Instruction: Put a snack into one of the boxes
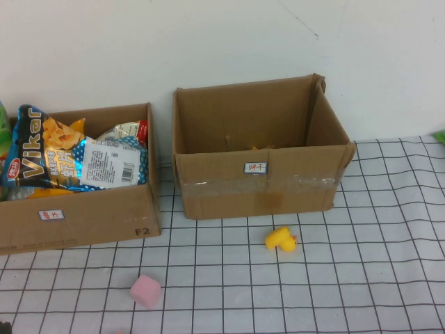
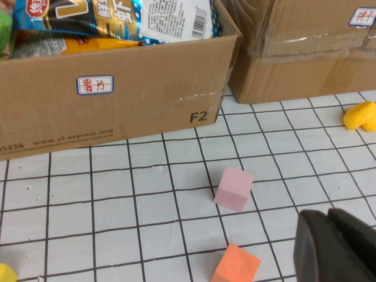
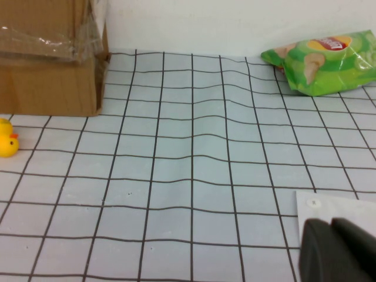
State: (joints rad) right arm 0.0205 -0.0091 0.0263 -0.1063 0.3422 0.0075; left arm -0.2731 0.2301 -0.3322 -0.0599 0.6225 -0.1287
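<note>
Two open cardboard boxes stand at the back of the gridded table. The smaller left box [image 1: 90,216] holds several snack bags, among them a dark Viker bag [image 1: 31,156] and a blue-white bag [image 1: 111,163]. The larger taped box [image 1: 278,195] on the right looks almost empty. A green chips bag [image 3: 323,61] lies on the table right of the larger box. My left gripper [image 2: 330,226] is shut and empty, high over the table in front of the smaller box [image 2: 117,117]. My right gripper [image 3: 332,235] is shut and empty, near the table's front right. Neither gripper shows in the high view.
A yellow rubber duck [image 1: 281,239] lies in front of the larger box. A pink cube [image 1: 146,290] and an orange cube [image 2: 235,265] lie near my left gripper. A white sheet [image 3: 335,205] lies under my right gripper. A white wall rises behind the boxes.
</note>
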